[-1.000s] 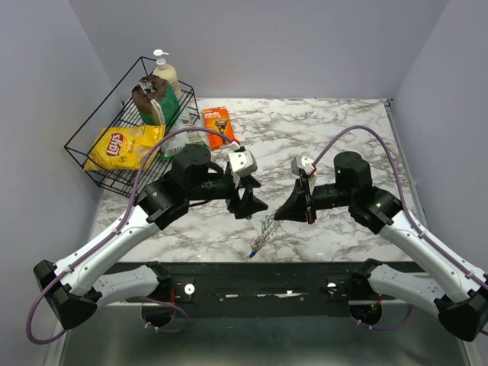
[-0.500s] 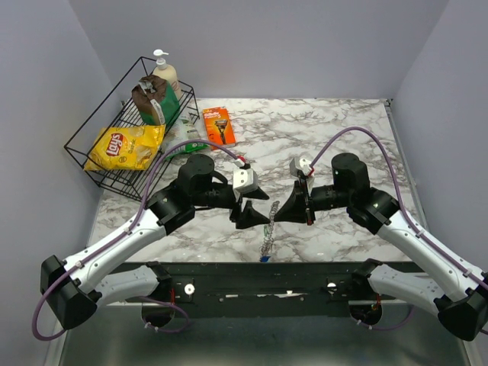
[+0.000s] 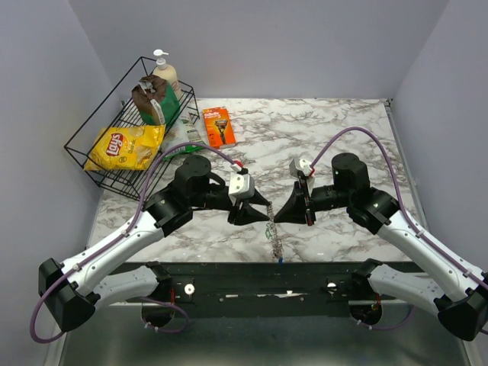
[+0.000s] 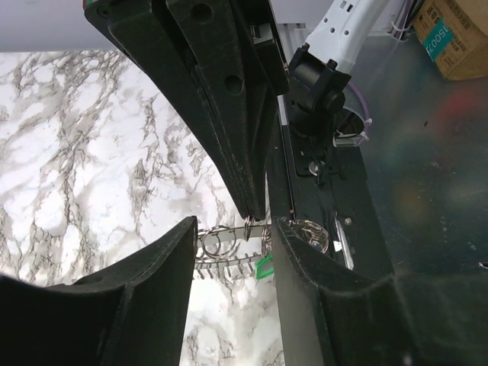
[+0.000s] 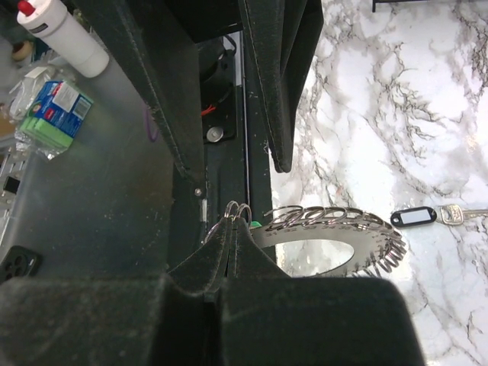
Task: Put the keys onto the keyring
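writing: red Lay's logo on the yellow chip bag (image 3: 122, 147); print on the orange razor pack (image 3: 219, 126) too small to read; teal label on a cardboard box (image 4: 451, 34) off the table, letters unclear
keyring (image 3: 273, 236): grey wire coil, seen edge-on, up off the marble by the middle of the table's (image 3: 335, 130) near edge, between both grippers
right gripper (image 5: 232, 219): clenched on wire loops at one end of the keyring
left gripper (image 4: 232, 227): jaws apart, coil in the gap between them; contact not clear
keys (image 5: 451, 216): silver one with dark oval tag flat on the table, apart from the coil; green tag (image 4: 264, 265) against the coil; blue tag (image 3: 280, 260) at its near end
count: one keyring, three tags seen, two grippers, one wire basket (image 3: 126, 179) at the far left corner, one pump bottle (image 3: 164, 75), one chip bag, one razor pack
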Tool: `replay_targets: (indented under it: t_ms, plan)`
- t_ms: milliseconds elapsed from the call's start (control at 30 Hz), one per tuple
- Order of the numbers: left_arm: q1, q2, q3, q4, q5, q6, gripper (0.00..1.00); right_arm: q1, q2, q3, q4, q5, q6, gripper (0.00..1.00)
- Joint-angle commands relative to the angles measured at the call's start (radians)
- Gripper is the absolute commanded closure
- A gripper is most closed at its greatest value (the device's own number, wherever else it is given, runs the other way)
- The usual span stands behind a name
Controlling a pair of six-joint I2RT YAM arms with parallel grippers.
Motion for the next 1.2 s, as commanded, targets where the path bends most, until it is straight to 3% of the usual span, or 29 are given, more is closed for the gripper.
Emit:
replay_targets:
  t_ms: [0, 500, 1167]
  plan:
    - [0.002, 0.019, 0.014, 0.007, 0.019, 0.021, 0.51, 0.007, -0.020, 0.011, 0.032, -0.045, 0.004, 0.99]
    - [0.002, 0.069, 0.013, 0.023, 0.054, 0.013, 0.60, 0.007, -0.034, 0.018, 0.032, -0.047, 0.008, 0.99]
    - [0.002, 0.034, -0.046, 0.061, 0.088, -0.014, 0.62, 0.007, -0.037, 0.026, 0.030, -0.038, 0.007, 0.99]
